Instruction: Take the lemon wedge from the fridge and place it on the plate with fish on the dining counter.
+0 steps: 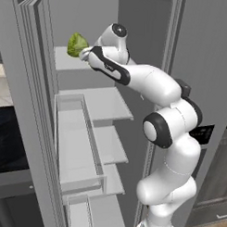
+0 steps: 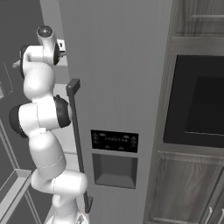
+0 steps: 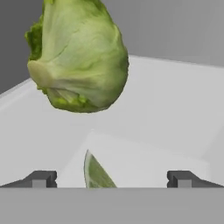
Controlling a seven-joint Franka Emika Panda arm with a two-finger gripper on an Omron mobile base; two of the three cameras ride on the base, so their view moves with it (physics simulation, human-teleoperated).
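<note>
The grey fridge point(image 1: 106, 103) stands open, and my arm reaches onto its upper shelf point(image 1: 66, 62). In the hand view the lemon wedge point(image 3: 97, 175), a small yellow-green slice, lies on the pale shelf point(image 3: 175, 122) between my finger tips. My gripper point(image 3: 111, 179) is open, its jaws wide apart on either side of the wedge and not touching it. From the left base view the hand point(image 1: 86, 54) sits low over that shelf beside a leafy green ball. The plate with fish and the dining counter are out of view.
A large round lettuce head point(image 3: 78, 57) point(image 1: 77, 44) sits just beyond the wedge, close to the fingers. Clear door bins point(image 1: 79, 146) line the open door on the left. The shut fridge door with its dark handle point(image 2: 74, 131) and dispenser point(image 2: 114, 162) is on the right, a wall oven point(image 2: 197, 100) beyond.
</note>
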